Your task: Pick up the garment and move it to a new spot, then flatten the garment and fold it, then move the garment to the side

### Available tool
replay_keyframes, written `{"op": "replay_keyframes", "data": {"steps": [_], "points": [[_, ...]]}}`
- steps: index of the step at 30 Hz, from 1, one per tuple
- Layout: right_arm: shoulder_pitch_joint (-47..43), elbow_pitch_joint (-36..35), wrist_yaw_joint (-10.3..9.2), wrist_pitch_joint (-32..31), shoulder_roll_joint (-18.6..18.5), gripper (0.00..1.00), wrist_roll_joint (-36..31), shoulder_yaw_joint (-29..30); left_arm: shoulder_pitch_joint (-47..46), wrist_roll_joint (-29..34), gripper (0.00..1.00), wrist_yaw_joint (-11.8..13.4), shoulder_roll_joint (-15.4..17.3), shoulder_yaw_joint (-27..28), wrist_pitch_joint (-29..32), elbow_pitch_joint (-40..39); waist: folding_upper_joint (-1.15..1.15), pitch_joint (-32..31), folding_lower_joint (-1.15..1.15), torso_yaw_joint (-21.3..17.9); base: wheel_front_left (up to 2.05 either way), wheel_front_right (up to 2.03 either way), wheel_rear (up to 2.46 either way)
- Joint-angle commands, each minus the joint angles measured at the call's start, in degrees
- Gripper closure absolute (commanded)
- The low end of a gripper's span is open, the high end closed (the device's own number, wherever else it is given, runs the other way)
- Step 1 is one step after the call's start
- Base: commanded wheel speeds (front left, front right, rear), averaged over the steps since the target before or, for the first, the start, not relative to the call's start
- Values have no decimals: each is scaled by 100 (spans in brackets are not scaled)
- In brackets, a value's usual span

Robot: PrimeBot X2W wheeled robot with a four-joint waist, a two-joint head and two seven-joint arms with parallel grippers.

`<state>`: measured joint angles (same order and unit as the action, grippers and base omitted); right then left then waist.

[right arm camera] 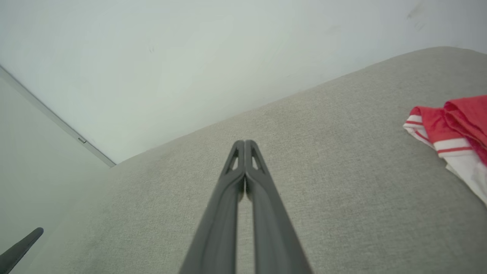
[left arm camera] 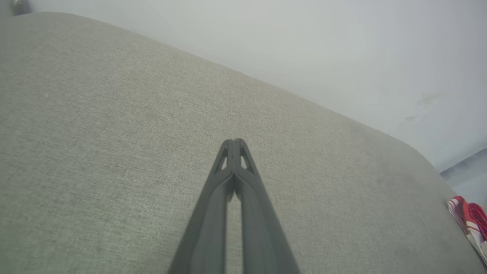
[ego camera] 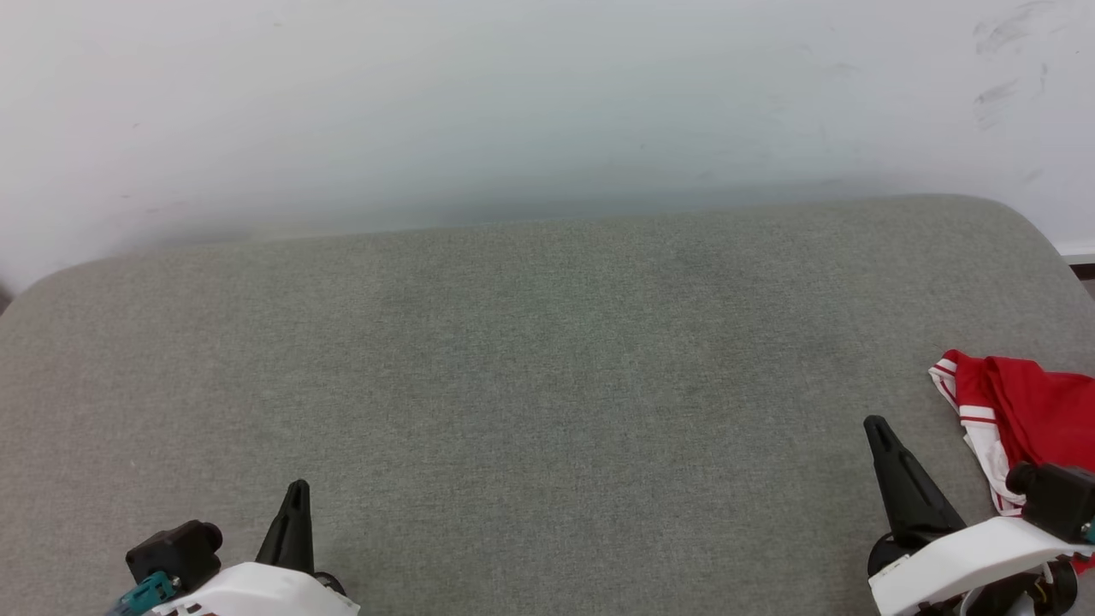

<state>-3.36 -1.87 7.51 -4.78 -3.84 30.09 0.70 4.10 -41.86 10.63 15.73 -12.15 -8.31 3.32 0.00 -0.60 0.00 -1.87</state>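
Observation:
The garment (ego camera: pixel 1026 411), red with white striped trim, lies bunched at the right edge of the grey padded table (ego camera: pixel 530 376). It also shows at the right of the right wrist view (right arm camera: pixel 452 129) and as a small patch at the far right of the left wrist view (left arm camera: pixel 471 220). My right gripper (ego camera: pixel 874 425) is shut and holds nothing; it hovers just left of the garment, apart from it. In the right wrist view its fingers (right arm camera: pixel 244 144) press together over bare fabric. My left gripper (ego camera: pixel 298 488) at the lower left is shut too, tips together (left arm camera: pixel 234 141), far from the garment.
A pale wall (ego camera: pixel 513 103) rises right behind the table's far edge. The table's corners are rounded, and the right one falls away just beyond the garment. A wide stretch of grey table surface lies between the two grippers.

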Motion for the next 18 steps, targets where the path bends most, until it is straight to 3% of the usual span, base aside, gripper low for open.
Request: {"op": "replay_keyframes", "data": {"steps": [1,18], "points": [[222,-21,-1,33,-50,100,245,14,-170,-192,100,-64,8,105,34,-29,0,1,0,3,0,0,0],[408,357,-1,44,-72,100,1737,81,-399,-1407,100,-491,-257,469,330,246,0,14,0,33,0,0,0]]}}
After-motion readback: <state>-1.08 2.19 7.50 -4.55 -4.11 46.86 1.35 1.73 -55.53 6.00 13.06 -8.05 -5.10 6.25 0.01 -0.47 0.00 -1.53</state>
